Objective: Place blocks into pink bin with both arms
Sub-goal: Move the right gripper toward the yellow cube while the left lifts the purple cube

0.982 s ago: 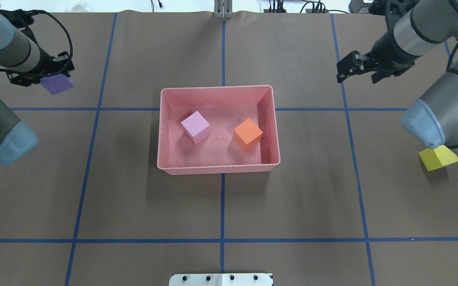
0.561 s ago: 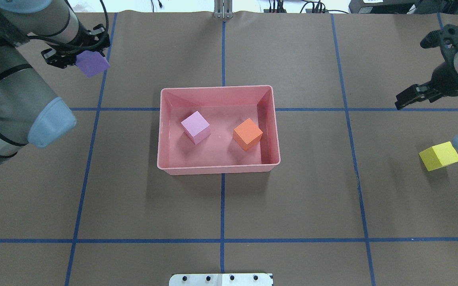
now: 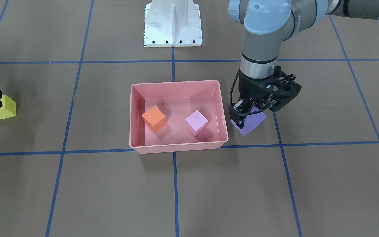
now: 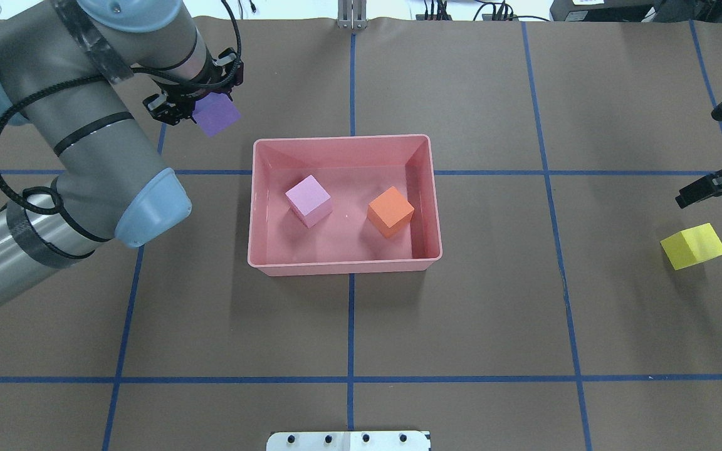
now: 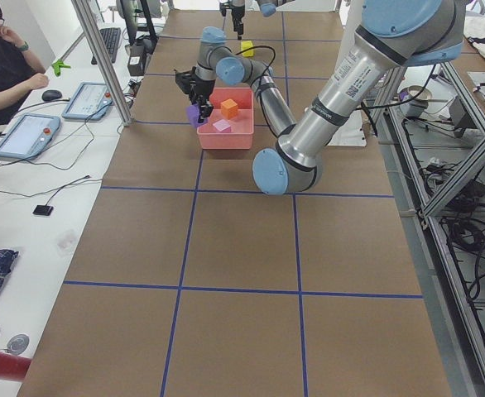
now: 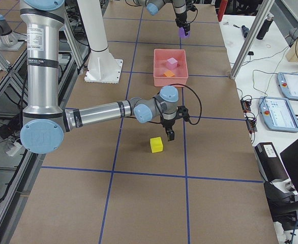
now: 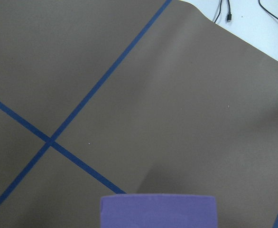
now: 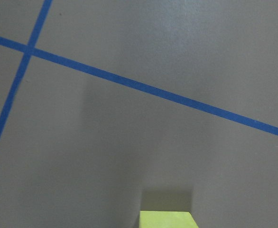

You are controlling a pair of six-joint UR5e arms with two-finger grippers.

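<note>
The pink bin (image 4: 345,267) sits mid-table and holds the light pink cube (image 4: 309,200) and the orange cube (image 4: 390,211). My left gripper (image 4: 197,103) is shut on the purple cube (image 4: 217,114) and holds it above the table, just outside the bin's far left corner. In the front-facing view the purple cube (image 3: 250,123) is beside the bin (image 3: 176,148). It also fills the bottom of the left wrist view (image 7: 158,211). The yellow cube (image 4: 693,245) lies on the table at the right. My right gripper (image 4: 706,188) hovers open and empty just beyond it.
Blue tape lines (image 4: 351,326) divide the brown table cover. The white base mount (image 3: 173,23) stands in front of the bin. An operator (image 5: 7,62) sits at a side desk with tablets. Cables (image 4: 461,9) lie beyond the far edge.
My left arm has swung right with the purple cube, from the far left to near the bin's corner. My right gripper has moved right and nearer, close to the yellow cube.
</note>
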